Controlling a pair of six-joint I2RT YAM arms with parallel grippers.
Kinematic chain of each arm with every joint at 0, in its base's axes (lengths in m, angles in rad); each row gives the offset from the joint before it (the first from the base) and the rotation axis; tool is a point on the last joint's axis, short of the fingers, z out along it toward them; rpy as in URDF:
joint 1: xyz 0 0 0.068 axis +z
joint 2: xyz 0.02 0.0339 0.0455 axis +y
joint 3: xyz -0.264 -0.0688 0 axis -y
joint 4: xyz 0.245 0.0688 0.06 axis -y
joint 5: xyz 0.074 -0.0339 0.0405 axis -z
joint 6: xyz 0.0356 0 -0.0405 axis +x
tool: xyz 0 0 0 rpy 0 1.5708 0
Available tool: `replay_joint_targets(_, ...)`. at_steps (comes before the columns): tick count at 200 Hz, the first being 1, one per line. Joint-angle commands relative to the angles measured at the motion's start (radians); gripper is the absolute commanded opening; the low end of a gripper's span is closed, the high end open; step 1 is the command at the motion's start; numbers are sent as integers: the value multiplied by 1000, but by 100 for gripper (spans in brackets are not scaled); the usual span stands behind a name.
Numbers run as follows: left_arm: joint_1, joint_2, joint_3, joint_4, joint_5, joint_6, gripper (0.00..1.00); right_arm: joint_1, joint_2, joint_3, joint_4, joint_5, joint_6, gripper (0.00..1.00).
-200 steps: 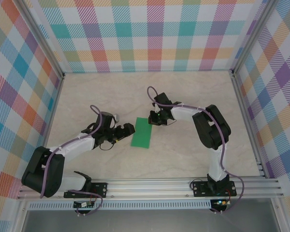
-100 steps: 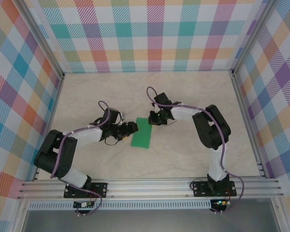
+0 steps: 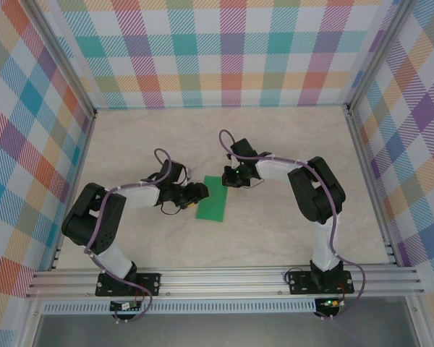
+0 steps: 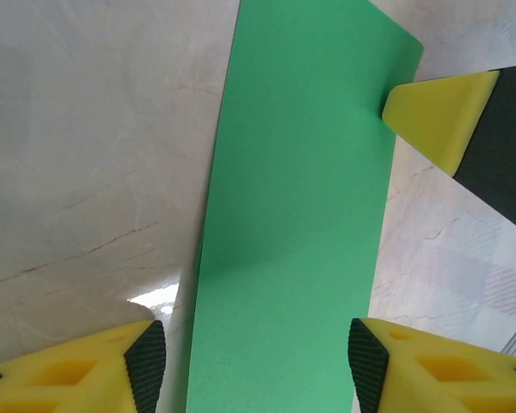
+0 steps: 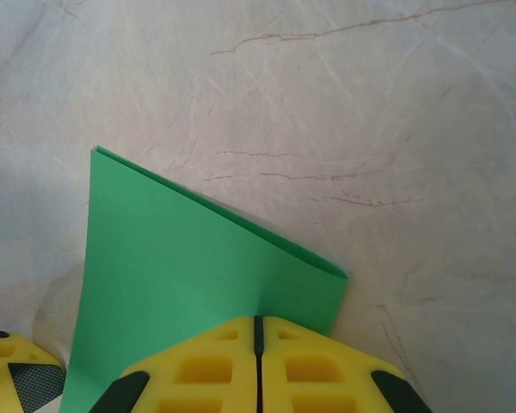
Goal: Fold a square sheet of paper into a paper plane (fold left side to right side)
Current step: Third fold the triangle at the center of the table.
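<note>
Thin bright-green square sheet of paper, folded into a narrow two-layer strip, flat near the middle of the pale marbled desk, between the two arms. Near end of the sheet of paper cut off at the bottom of the left wrist view. One end of the sheet of paper hidden under yellow fingers in the right wrist view, both layers showing along the free edge. Finger detail too small to make out from above.

Left gripper at the strip's left side, partly open. Seen from the wrist, left gripper with black-padded yellow fingers apart, one each side of the strip's width; hard to tell whether the pads touch paper.

Right gripper at the strip's far right corner, closed. Right gripper with fingers pressed together, only a seam between, tips resting on the paper. Cannot tell whether any paper sits between them.

Plaid multicolour walls on the left, far and right sides.
</note>
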Motion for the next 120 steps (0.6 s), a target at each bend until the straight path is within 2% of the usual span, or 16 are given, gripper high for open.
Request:
replay_joint_targets(1,-26,36,28,3,47,25,58,6,31,3,-11,-1,-12,7)
replay_joint_targets(120,-36,-17,24,-32,14,27,42,5,33,8,-11,-4,-18,7)
